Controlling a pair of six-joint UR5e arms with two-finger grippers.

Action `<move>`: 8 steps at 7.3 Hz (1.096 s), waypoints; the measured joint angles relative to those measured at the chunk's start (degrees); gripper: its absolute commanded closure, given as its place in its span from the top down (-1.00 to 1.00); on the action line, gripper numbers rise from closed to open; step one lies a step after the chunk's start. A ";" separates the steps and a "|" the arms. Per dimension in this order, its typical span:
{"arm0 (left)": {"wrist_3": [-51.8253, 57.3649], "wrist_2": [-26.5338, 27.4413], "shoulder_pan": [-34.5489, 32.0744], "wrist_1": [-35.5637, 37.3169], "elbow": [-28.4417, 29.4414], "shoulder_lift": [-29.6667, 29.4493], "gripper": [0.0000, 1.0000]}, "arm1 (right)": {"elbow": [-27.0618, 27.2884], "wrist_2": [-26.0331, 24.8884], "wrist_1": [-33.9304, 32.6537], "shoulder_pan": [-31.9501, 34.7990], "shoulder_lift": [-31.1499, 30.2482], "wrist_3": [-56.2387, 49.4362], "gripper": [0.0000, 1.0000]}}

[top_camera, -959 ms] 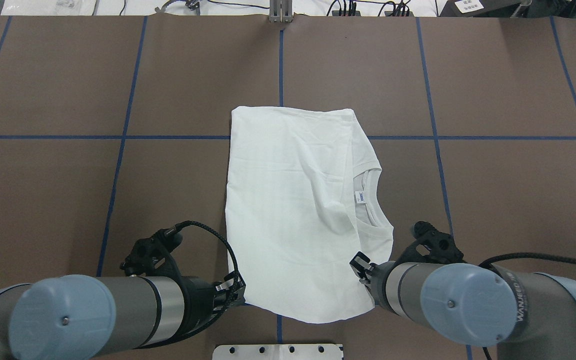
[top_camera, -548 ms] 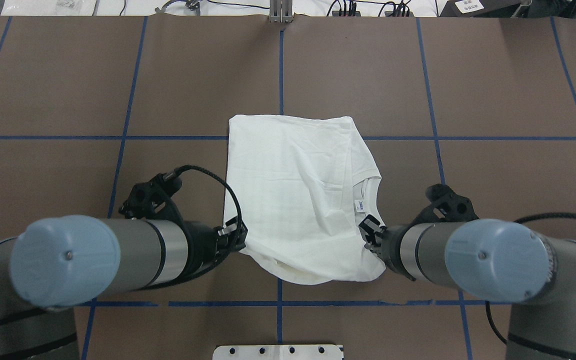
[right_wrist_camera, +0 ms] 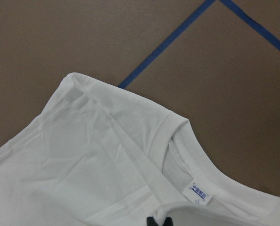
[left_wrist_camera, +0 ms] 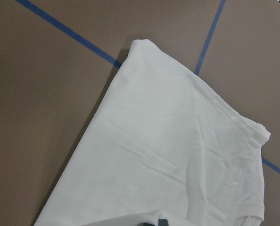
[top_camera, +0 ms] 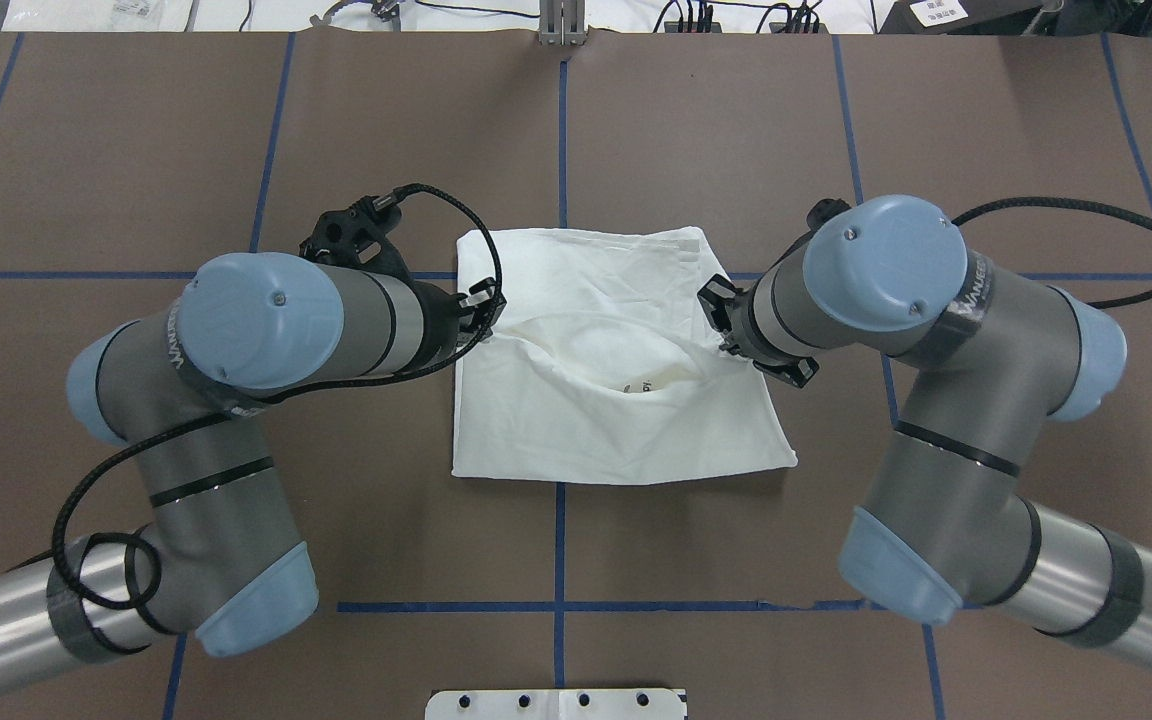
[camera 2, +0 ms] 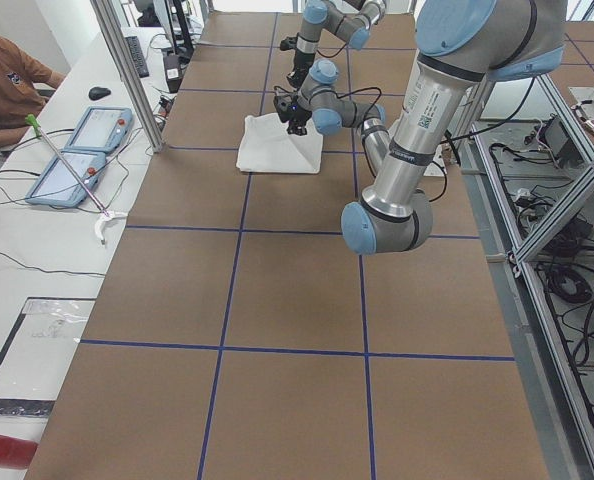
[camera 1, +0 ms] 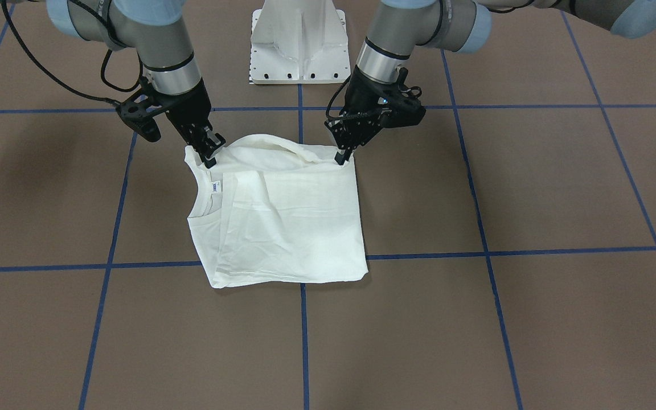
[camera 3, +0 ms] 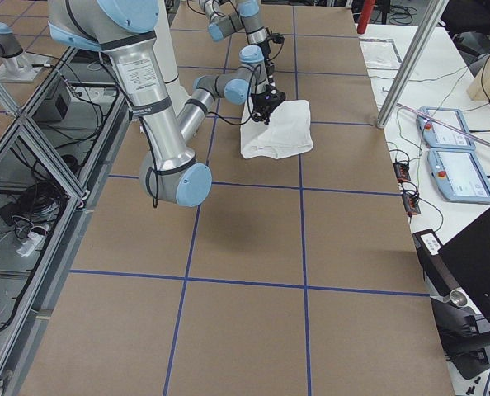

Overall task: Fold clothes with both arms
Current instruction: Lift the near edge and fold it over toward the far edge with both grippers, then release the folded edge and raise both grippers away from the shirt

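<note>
Though barely visible from the wrists, left fingers [camera 1: 341, 155] and right fingers [camera 1: 209, 154] each clamped the T-shirt [camera 1: 288, 228] — its print mostly hidden.

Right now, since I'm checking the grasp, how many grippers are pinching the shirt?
2: left gripper at the shirt's lifted left corner, right gripper at its collar-side corner.

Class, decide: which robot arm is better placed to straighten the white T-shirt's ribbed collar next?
Right, probably. The right gripper grips the white T-shirt beside its ribbed collar; the left gripper holds the opposite corner, away from it.
</note>
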 measured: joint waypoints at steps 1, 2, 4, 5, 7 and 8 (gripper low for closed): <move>1.07 -0.49 -1.70 -2.14 3.75 -1.72 -1.00 | -4.06 1.51 0.05 2.20 2.95 -1.63 -1.00; 2.18 -0.93 -3.06 -3.17 6.05 -2.80 -1.00 | -7.43 2.31 0.08 3.63 5.25 -3.09 -1.00; 3.45 -1.23 -4.33 -6.63 10.03 -3.39 -1.00 | -13.99 4.00 0.15 5.75 9.80 -5.53 -1.00; 3.93 -1.26 -4.85 -9.45 12.64 -3.50 -0.54 | -17.18 4.60 1.29 6.43 11.31 -6.50 0.91; 8.29 -1.26 -7.60 -13.49 18.65 -4.64 0.46 | -24.85 5.22 7.83 8.17 12.71 -8.83 1.00; 11.43 -1.32 -9.71 -15.34 22.17 -5.54 0.46 | -29.14 6.48 10.05 10.48 13.70 -13.30 1.00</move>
